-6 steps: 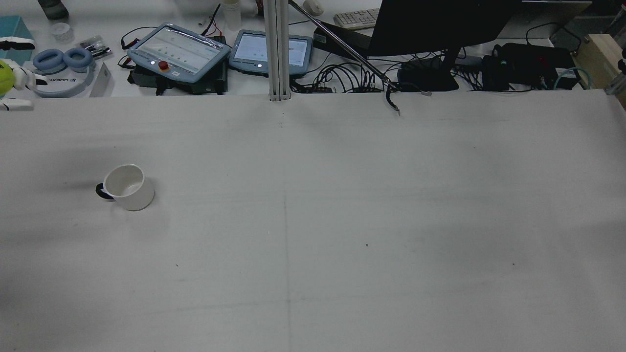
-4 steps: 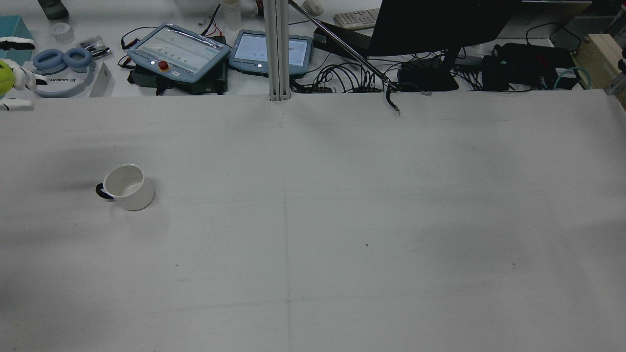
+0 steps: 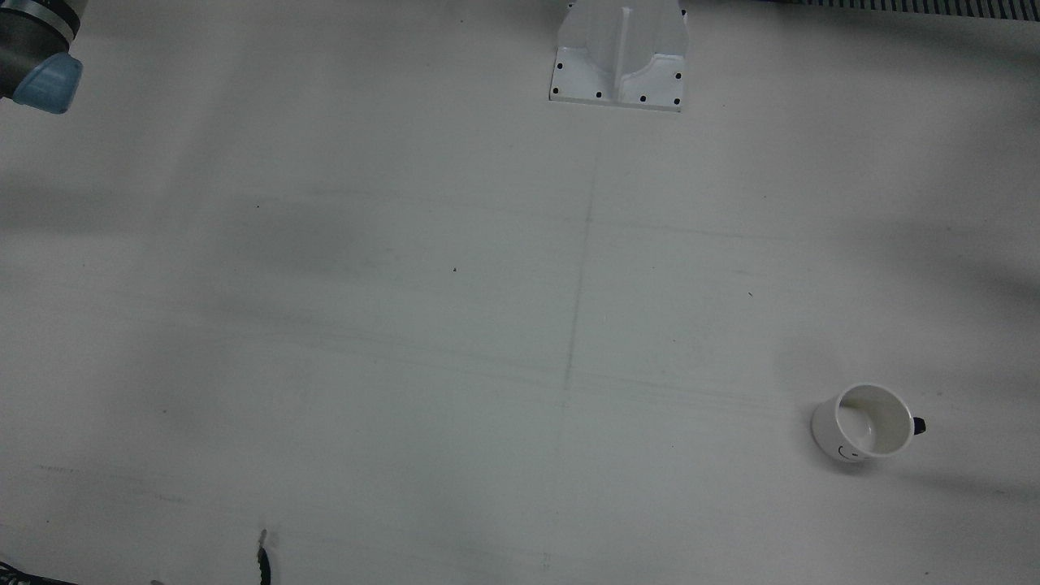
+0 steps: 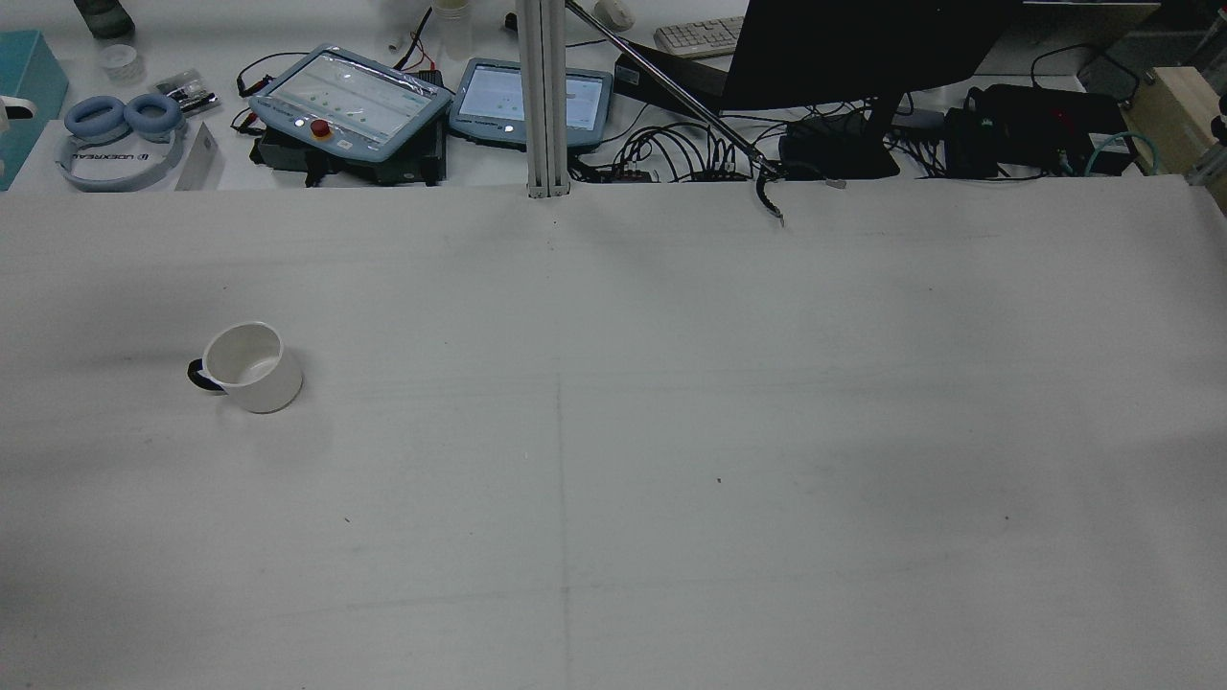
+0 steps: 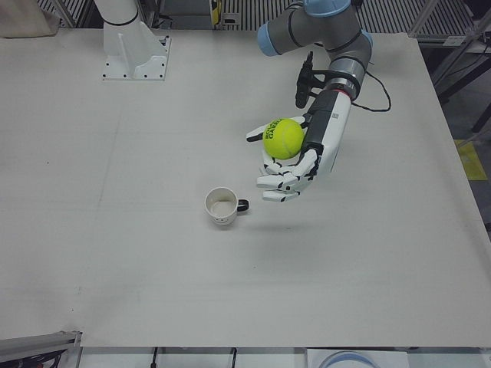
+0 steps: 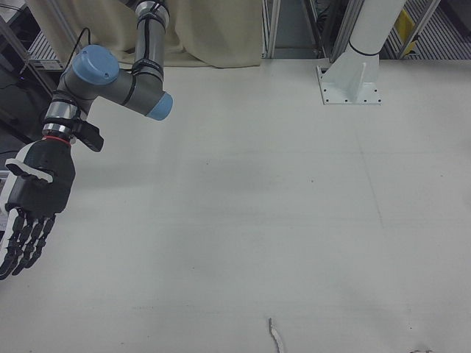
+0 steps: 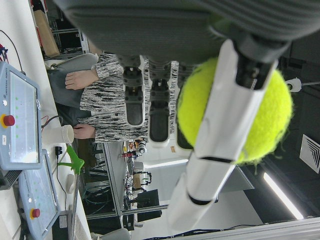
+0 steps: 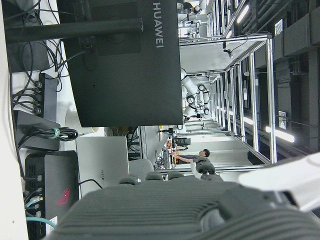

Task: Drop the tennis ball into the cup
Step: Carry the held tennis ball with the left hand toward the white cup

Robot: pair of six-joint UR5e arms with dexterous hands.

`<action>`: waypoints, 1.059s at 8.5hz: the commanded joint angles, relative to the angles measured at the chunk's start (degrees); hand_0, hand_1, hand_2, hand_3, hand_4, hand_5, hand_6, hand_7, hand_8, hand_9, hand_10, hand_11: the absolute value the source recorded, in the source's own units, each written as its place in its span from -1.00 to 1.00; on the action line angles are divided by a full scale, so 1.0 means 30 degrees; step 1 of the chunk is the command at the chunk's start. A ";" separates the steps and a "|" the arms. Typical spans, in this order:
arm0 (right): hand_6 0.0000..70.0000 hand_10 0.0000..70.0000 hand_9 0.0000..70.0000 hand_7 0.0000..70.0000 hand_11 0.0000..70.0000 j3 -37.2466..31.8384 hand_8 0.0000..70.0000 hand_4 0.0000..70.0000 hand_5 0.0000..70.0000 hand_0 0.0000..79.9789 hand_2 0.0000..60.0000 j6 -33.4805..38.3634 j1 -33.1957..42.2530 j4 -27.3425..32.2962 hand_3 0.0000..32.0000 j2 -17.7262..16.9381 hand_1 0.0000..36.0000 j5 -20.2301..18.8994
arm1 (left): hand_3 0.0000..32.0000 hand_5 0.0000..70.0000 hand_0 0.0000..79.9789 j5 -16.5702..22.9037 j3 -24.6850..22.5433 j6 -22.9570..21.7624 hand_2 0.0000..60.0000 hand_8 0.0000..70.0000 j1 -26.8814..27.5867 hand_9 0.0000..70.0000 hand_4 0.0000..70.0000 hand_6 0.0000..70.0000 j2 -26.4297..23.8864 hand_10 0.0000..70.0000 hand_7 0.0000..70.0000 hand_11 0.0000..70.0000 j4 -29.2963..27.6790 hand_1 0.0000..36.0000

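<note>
Your left hand (image 5: 295, 157) grips the tennis ball (image 5: 284, 138), above the table & off to the handle side of the cup (image 5: 222, 207) (upright, mouth up); right hand (image 6: 29, 206) empty, fingers straight, far off

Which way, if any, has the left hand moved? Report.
Yes. The left hand slid off the rear view's left edge, away from the headphones, taking the ball.

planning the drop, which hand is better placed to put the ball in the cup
Left. The left hand already holds the ball up beside the cup; the right hand is empty at the table's far side.
</note>
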 commanded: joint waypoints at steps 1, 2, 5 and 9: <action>-1.00 -1.00 -1.00 -1.00 -1.00 0.0000 -1.00 -1.00 -1.00 -1.00 -1.00 0.0000 0.0000 0.0015 -1.00 -0.0007 -1.00 0.0000 | -1.00 -0.24 1.00 -0.0228 0.0356 0.0212 -0.58 0.20 0.2704 0.43 -0.42 1.00 0.0031 -0.42 0.94 -0.06 0.0061 0.84; -1.00 -1.00 -1.00 -1.00 -1.00 0.0000 -1.00 -1.00 -1.00 -1.00 -1.00 0.0000 0.0000 -0.0014 -1.00 -0.0007 -1.00 0.0000 | -1.00 -0.24 1.00 -0.0666 0.1084 0.0677 -0.56 0.20 0.3243 0.45 -0.42 1.00 -0.0173 -0.41 0.92 -0.05 -0.0462 0.79; -1.00 -1.00 -1.00 -1.00 -1.00 0.0000 -1.00 -1.00 -1.00 -1.00 -1.00 0.0000 0.0000 0.0015 -1.00 0.0022 -1.00 0.0000 | -1.00 -0.28 1.00 -0.3207 0.3428 0.1062 -0.59 0.20 0.5351 0.45 -0.42 1.00 -0.0407 -0.40 0.94 -0.04 -0.2249 0.79; -1.00 -1.00 -1.00 -1.00 -1.00 0.0000 -1.00 -1.00 -1.00 -1.00 -1.00 0.0000 0.0000 0.0015 -1.00 0.0022 -1.00 0.0000 | -1.00 -0.25 1.00 -0.3776 0.3903 0.2467 -0.56 0.21 0.6149 0.45 -0.41 1.00 -0.1607 -0.41 0.92 -0.04 -0.2752 0.81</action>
